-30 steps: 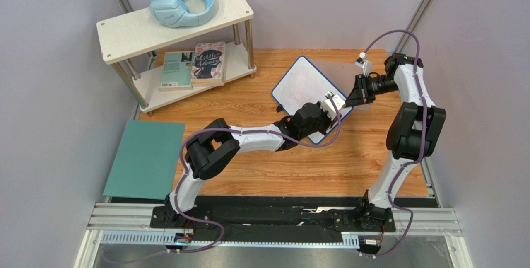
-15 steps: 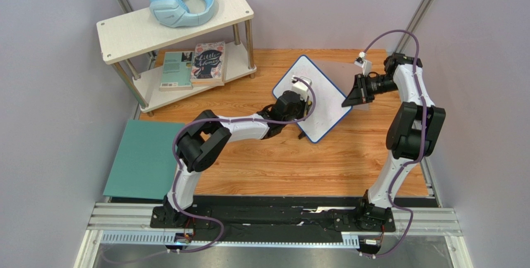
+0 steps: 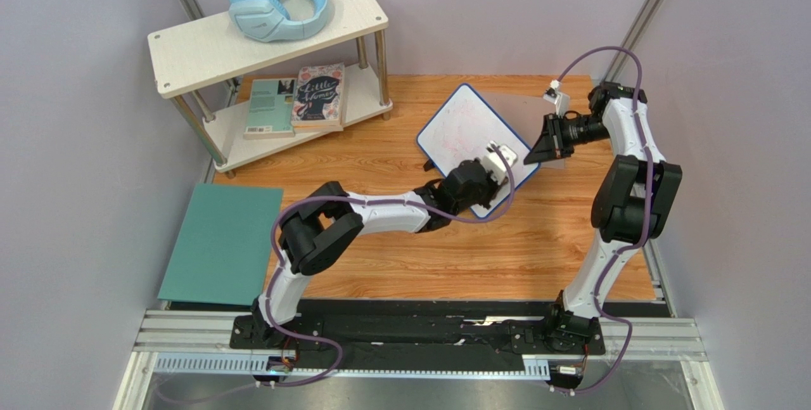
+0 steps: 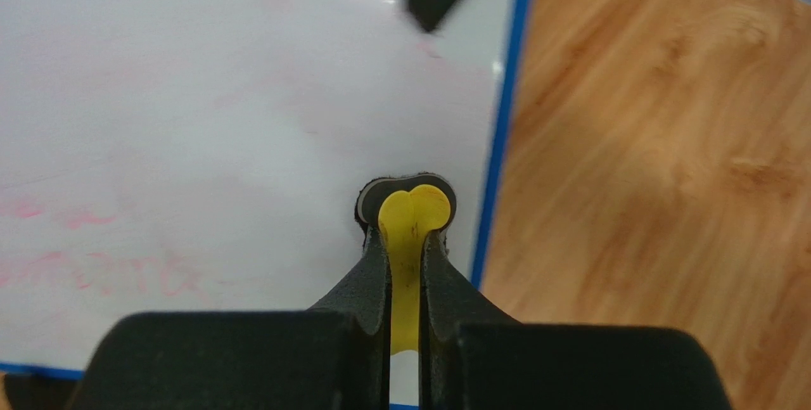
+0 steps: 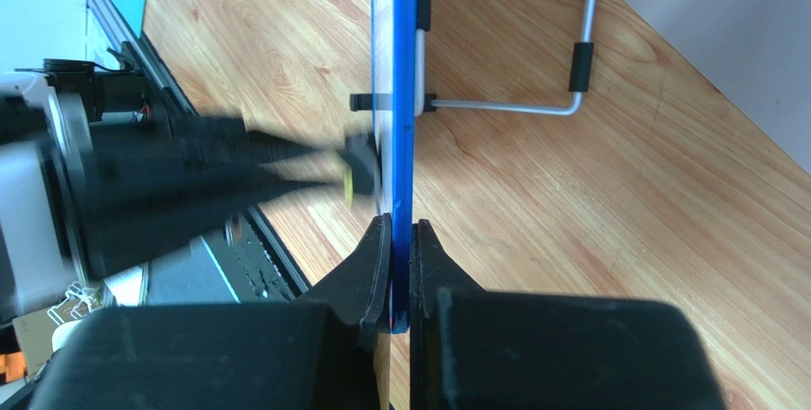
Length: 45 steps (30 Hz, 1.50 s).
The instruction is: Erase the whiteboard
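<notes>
The whiteboard [image 3: 455,123], white with a thin blue frame, stands tilted on the wooden table; faint pink smears [image 4: 105,269] remain on its face [image 4: 190,96]. My left gripper [image 3: 496,163] is shut on a small yellow eraser [image 4: 415,208], whose dark pad presses against the board near its right blue edge [image 4: 502,144]. My right gripper [image 3: 529,154] is shut on the board's frame [image 5: 405,49] at its right corner, with a finger on each side of the blue edge. In the right wrist view, my left arm [image 5: 181,182] is a blur on the board's face side.
A wire stand leg [image 5: 514,106] props up the board from behind. At the back left is a white two-tier shelf [image 3: 200,49] with blue headphones [image 3: 276,3] on top and books [image 3: 297,98] below. A teal mat [image 3: 221,244] lies at the near left.
My left gripper swept with the eraser from the board's lower right to its upper left, then back to the lower right. The right gripper and the board stayed put.
</notes>
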### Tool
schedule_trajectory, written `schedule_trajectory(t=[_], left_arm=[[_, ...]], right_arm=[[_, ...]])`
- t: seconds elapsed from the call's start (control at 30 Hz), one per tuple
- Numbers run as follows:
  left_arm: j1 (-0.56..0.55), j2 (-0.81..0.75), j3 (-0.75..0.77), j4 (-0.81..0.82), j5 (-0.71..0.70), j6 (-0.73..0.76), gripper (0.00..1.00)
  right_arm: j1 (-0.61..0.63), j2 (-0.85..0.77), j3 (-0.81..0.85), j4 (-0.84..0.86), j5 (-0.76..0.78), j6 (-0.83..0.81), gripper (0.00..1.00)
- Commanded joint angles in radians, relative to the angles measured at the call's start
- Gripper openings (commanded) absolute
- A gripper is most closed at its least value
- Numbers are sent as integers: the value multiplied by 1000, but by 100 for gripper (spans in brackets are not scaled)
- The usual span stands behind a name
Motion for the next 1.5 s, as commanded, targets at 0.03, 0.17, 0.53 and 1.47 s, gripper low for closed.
schedule_trajectory(t=[0.03, 0.17, 0.53, 1.47], left_arm=[[-28, 18, -12, -9, 44, -12, 0], [80, 23, 45, -86, 29, -172, 0], [293, 81, 177, -218, 44, -379, 0], [195, 37, 25, -273, 135, -591, 0]], right_arm=[[27, 11, 35, 12, 51, -88, 0], [27, 11, 42, 6, 54, -91, 0], [27, 22, 43, -10, 69, -113, 0], [27, 18, 48, -43, 84, -141, 0]])
